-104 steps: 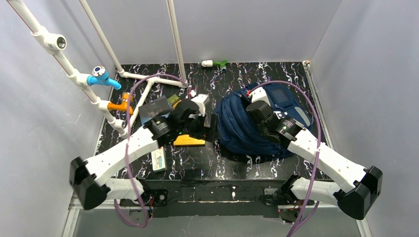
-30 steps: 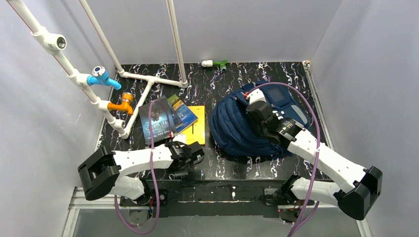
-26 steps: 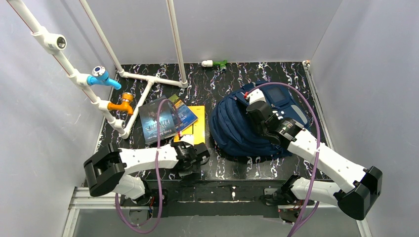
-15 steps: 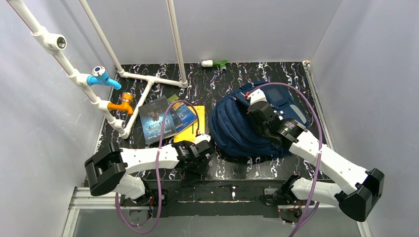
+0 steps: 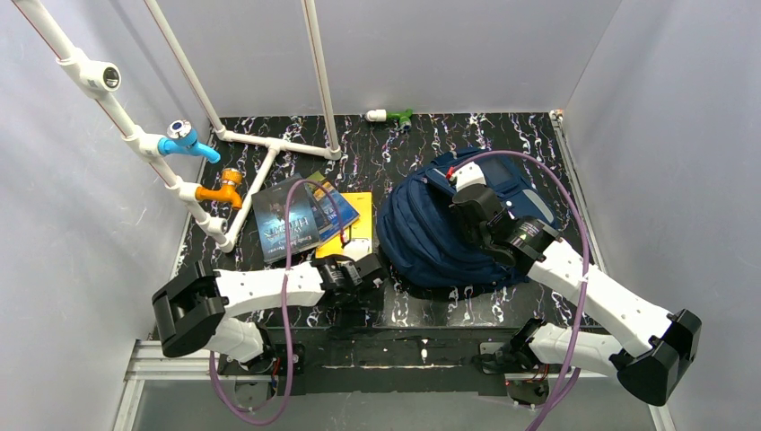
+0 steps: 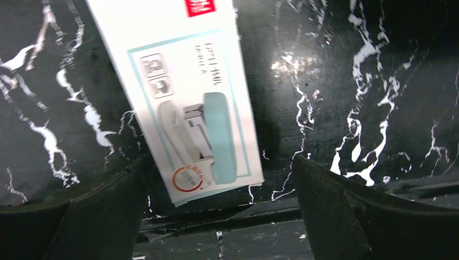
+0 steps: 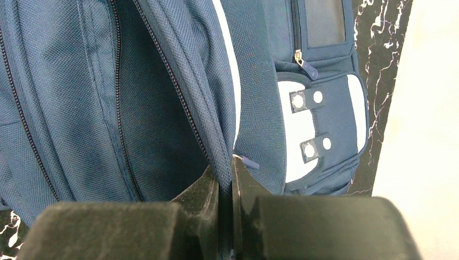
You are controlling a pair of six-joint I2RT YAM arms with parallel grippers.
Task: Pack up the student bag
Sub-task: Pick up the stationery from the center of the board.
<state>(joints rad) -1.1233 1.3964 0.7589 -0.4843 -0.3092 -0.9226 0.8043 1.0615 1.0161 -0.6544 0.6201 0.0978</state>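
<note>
I can read nothing for sure: the red logo (image 6: 199,6) and small print on the white box (image 6: 189,97) blur, as does the dark book (image 5: 285,224) title.

stapler box (image 6: 189,92): your left wrist view cuts off its top end; you cannot read its blurred small print.
student bag (image 7: 108,81): overruns your right wrist view's left and top edges.
yellow book (image 5: 361,224): near end hidden from you under the left arm (image 5: 269,287).
</note>
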